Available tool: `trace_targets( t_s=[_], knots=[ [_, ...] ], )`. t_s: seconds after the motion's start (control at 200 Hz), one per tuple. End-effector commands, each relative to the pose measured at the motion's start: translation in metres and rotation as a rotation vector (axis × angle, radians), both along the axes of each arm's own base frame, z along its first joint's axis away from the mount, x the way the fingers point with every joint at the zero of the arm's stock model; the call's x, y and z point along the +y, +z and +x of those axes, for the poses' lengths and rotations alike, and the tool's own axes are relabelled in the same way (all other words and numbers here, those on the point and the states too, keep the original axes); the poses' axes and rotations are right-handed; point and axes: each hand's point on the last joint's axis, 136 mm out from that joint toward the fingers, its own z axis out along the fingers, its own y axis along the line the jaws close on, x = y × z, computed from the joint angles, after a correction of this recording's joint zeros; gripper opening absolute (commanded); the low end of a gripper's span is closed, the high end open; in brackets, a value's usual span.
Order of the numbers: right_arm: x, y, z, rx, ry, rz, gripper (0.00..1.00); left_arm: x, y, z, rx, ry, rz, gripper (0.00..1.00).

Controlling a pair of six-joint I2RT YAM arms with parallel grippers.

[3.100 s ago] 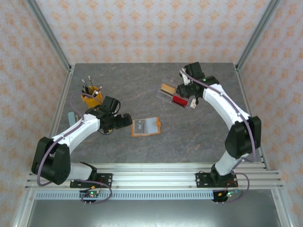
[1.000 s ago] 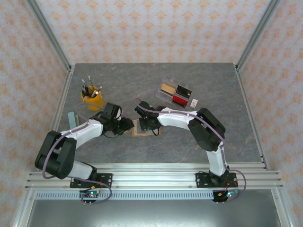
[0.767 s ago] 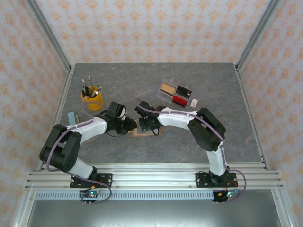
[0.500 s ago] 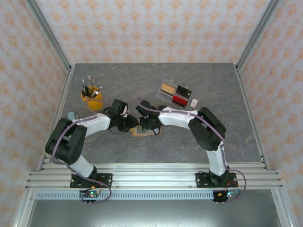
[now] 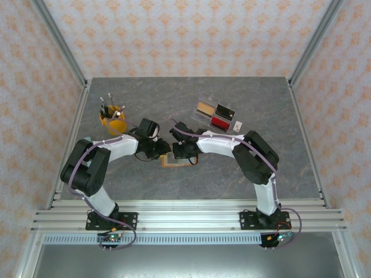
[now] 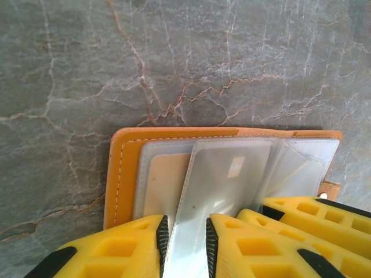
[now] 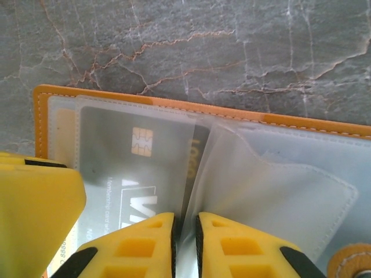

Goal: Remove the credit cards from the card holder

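- The card holder (image 5: 175,163) lies open and flat on the grey marbled bench (image 5: 243,168), a little toward 7 o'clock from the bench's middle, with both arms meeting over it.
- The left gripper (image 5: 164,152) reaches in from 9 o'clock. In the left wrist view, the left gripper (image 6: 185,234) has its yellow fingers (image 6: 119,249) almost together, still parted over a clear plastic sleeve (image 6: 223,174) that rises from the holder's pale lining.
- The card holder's orange border (image 6: 123,168) shows at 9 o'clock of that sleeve. A finger of the other gripper (image 6: 316,213) sits just beside it at 4 o'clock.
- The right gripper (image 5: 182,152) comes in from 3 o'clock. In the right wrist view, the right gripper (image 7: 185,231) is nearly closed, pinching the edge of a clear sleeve leaf (image 7: 261,179).
- At 10 o'clock of that pinch, a grey credit card (image 7: 133,168) with a gold chip (image 7: 142,141) sits inside a pocket of the holder (image 7: 42,116).
- The orange tab clasp (image 7: 351,264) is at 4 o'clock, at the frame's corner.
- A clear tray (image 5: 215,114) stands at 1 o'clock of the holder, well apart. A yellow cup of pens (image 5: 112,120) stands at 10 o'clock.
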Motion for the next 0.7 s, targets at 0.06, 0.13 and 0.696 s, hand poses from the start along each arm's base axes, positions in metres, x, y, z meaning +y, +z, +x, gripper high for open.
trace_targets(
  t_s=[0.06,0.13,0.696],
  knots=[
    [-0.016,-0.037,-0.019,0.100,0.005,-0.024,0.17,0.011,-0.017,-0.006,0.050,-0.018,0.092,0.29],
    [-0.014,-0.037,-0.020,0.103,0.009,0.001,0.17,0.009,-0.019,-0.007,0.062,-0.025,0.086,0.30],
    [-0.008,0.001,-0.011,0.047,0.024,0.162,0.29,-0.003,0.004,-0.003,-0.030,-0.113,0.021,0.17]
  ],
)
